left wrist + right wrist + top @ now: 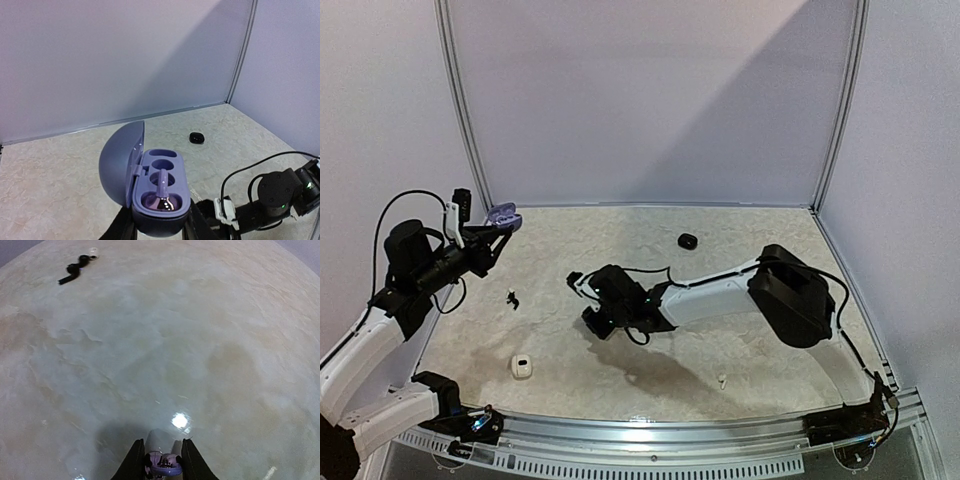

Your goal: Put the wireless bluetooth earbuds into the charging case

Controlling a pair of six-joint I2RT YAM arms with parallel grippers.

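My left gripper (159,227) is shut on the base of a lilac charging case (161,187), held up in the air at the left (502,213). Its lid (120,160) stands open. One lilac earbud (162,192) sits in the near socket, while the far socket (165,164) is bare. My right gripper (163,462) is low over the middle of the table (592,320), shut on a second lilac earbud (164,465) between its black fingers (134,462). A black earbud (513,298) lies loose on the table between the two arms, and in the right wrist view this black earbud (75,271) is far ahead.
A small black case (687,241) lies closed at the back of the table (196,138). A white case (521,366) rests near the front left, and a tiny white piece (722,380) near the front right. Walls enclose the table on three sides.
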